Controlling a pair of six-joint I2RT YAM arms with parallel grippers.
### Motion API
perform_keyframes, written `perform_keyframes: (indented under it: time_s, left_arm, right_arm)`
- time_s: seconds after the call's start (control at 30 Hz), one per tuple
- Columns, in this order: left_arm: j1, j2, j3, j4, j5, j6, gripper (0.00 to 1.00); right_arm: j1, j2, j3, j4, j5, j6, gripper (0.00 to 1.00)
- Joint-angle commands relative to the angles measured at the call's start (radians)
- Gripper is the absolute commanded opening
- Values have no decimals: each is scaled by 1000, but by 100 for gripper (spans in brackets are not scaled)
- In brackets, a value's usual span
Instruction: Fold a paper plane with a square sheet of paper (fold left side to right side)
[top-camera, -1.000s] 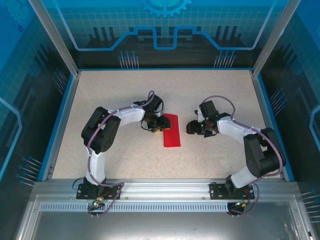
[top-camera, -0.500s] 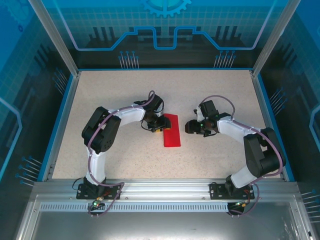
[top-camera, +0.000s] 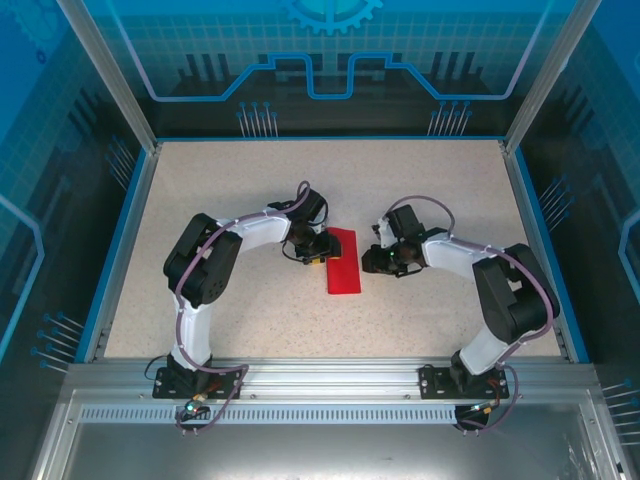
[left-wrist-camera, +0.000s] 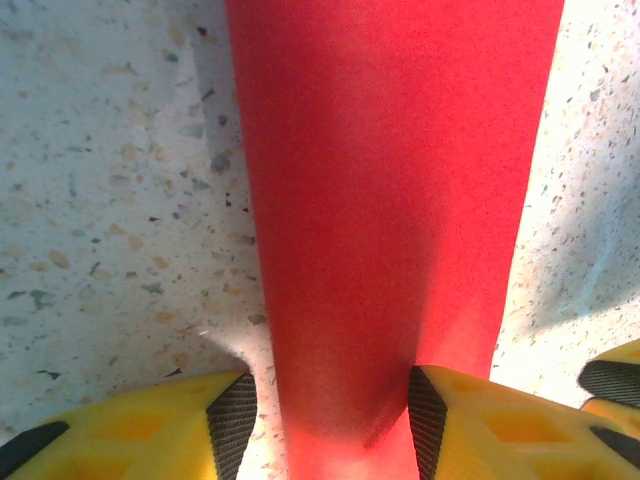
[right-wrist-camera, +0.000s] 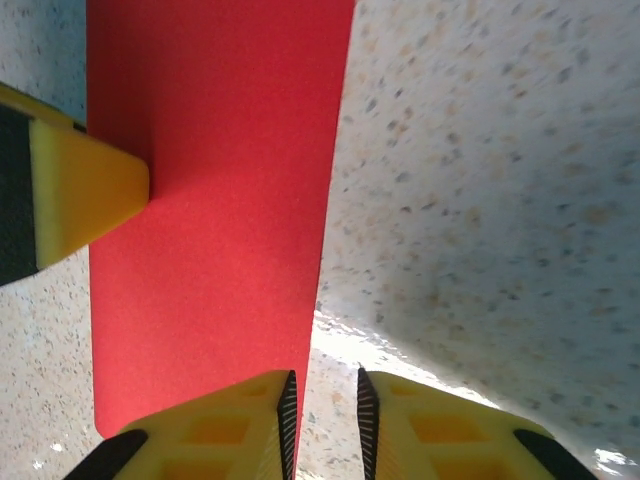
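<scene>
The square sheet of paper (top-camera: 343, 264) lies flat mid-table as a narrow red strip, folded lengthwise. My left gripper (top-camera: 317, 250) sits at its left edge. In the left wrist view the sheet (left-wrist-camera: 390, 180) runs up from between that gripper's (left-wrist-camera: 330, 405) spread jaws, and the right pad (left-wrist-camera: 426, 412) touches the paper. My right gripper (top-camera: 369, 258) is at the sheet's right edge. In the right wrist view its jaws (right-wrist-camera: 327, 390) stand a narrow gap apart over bare table, the paper's (right-wrist-camera: 210, 200) edge along the left pad. The left gripper's yellow finger (right-wrist-camera: 85, 188) rests on the sheet.
The speckled table (top-camera: 250, 180) is ringed by a low blue rim (top-camera: 128, 240) and see-through walls with metal posts (top-camera: 105, 70). Both arm bases are bolted to the metal rail (top-camera: 330, 380) at the near edge.
My right gripper has slid left, up to the sheet's right edge, and its jaws have narrowed. The left gripper and the paper have stayed put.
</scene>
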Motion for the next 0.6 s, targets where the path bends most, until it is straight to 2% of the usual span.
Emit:
perform_keyframes:
  time_s: [0.0,0.4,0.57]
  left_arm:
    - [-29,111,-35,-22,-77,34,49]
    - [-30,113,-37,-31,-82,45,49]
    - [-31,116,-35,-30,-83,42,49]
  right_arm:
    - [19,15,27,7,-23,11,26]
    - [20,-5,28,-5,-2,7,26]
    - [31,20,65,8,-27,16,21]
